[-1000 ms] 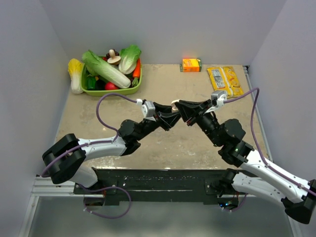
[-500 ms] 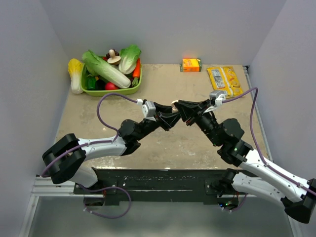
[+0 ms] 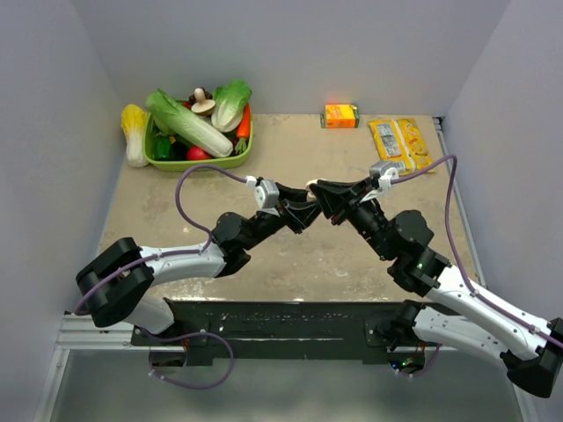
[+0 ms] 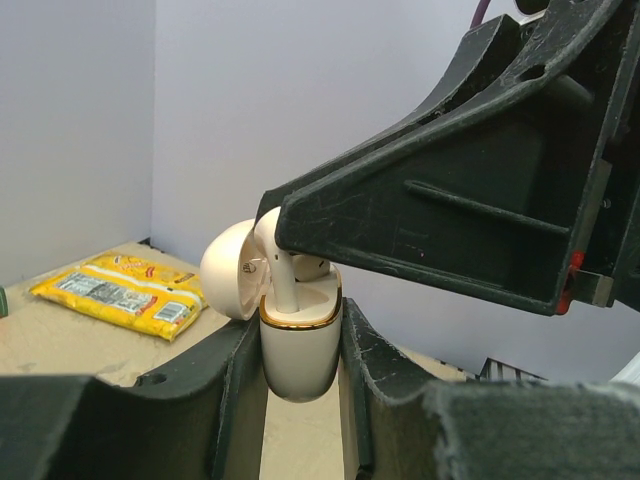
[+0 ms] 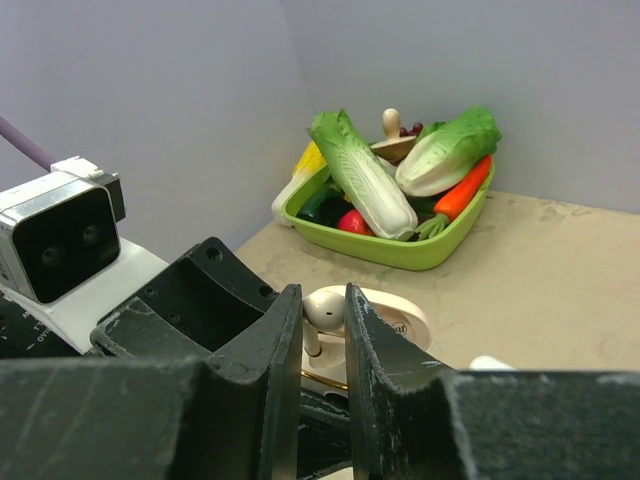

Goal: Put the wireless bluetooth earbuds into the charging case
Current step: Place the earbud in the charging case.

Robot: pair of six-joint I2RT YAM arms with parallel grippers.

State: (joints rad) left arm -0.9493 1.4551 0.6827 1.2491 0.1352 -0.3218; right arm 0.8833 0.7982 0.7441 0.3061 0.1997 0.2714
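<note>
Obs: both arms meet over the middle of the worktop [image 3: 290, 145], well away from its edges. The work is held in the air, not resting on the surface.

Left claw [image 4: 298, 335]: clenched on the charging case [image 4: 298, 360]. One finger presses each flank of the lower shell, below the gold rim. The case stands upright with its mouth up and the lid [image 4: 228, 270] hinged back. Likely reason: gripping low keeps the rim and sockets clear for access from above, and holding it aloft lets the other arm come in without hitting the worktop.

Right claw [image 5: 320, 297]: pinching an earbud [image 4: 283, 280] by its head, stem pointing down. In the left wrist view the stem already reaches the rim, so it looks partly entered but not seated. Gripping the head leaves the stem free to find its socket.

A second earbud [image 4: 312, 266] sits low in the neighbouring socket and appears to be home already.

Judgement: this is the final insertion step. What is left is a short straight push along the stem's axis, then letting go. Risk: any tilt could jam the stem against the rim or lever the case out of the left claw's hold.

Far edge holds clutter only, namely a vegetable tray [image 3: 230, 160], an orange box [image 3: 340, 115] and a yellow packet [image 3: 400, 145]. None of it is involved.
</note>
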